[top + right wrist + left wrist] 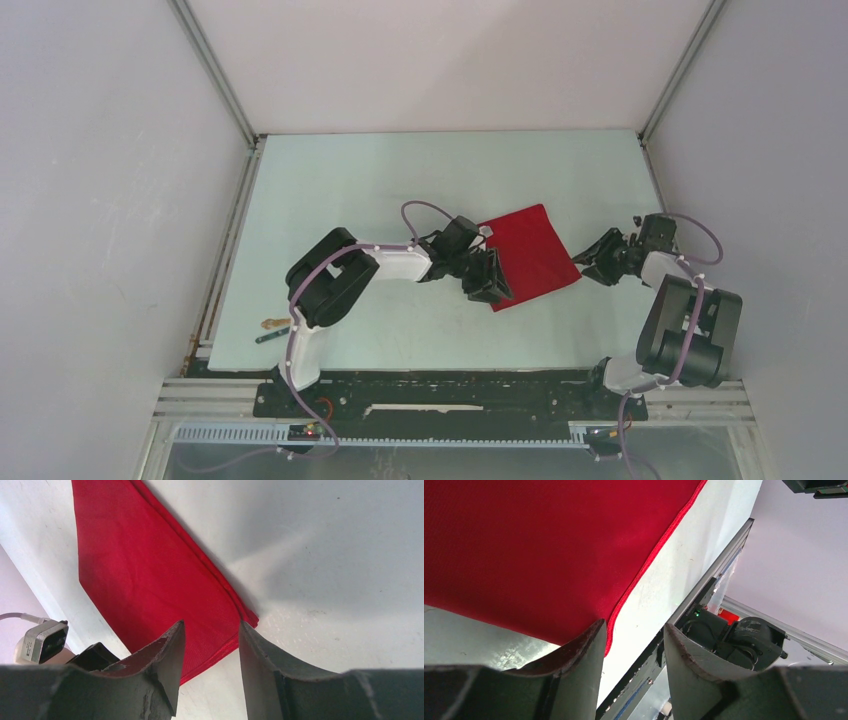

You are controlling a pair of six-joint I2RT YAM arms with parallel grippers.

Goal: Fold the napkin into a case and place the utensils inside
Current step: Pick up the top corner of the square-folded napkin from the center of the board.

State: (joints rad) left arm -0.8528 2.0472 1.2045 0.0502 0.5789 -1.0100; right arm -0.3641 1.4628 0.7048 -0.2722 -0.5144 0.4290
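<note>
- Flanking the napkin, the two arms reach in from opposite sides, which reads as a set-up for a fold made with both at once.
- The left end effector hangs low at the cloth's near-left hem. Its fingers are spread, one tip sits just beside the stitched edge, and nothing lies between them.
- The right end effector is aimed at the cloth's right corner, which sits just ahead of the gap. Its fingers are spread too and hold nothing.
- Each stops at an edge or corner rather than over the middle, likely because thin cloth is easiest to lift from its border.
- The napkin lies flat near the middle of the table, turned slightly askew to the table's sides. It has no narrow case shape yet, so I judge the folding barely begun.
- It is plain bright red, thin and finely woven, with a neat hem in matching thread and hardly a wrinkle. Whether it is one layer or doubled I cannot tell.
- The utensils, a wooden fork and a teal stick, lie together at the table's near-left edge, well apart from the cloth. They are presumably parked there until a pocket exists.
</note>
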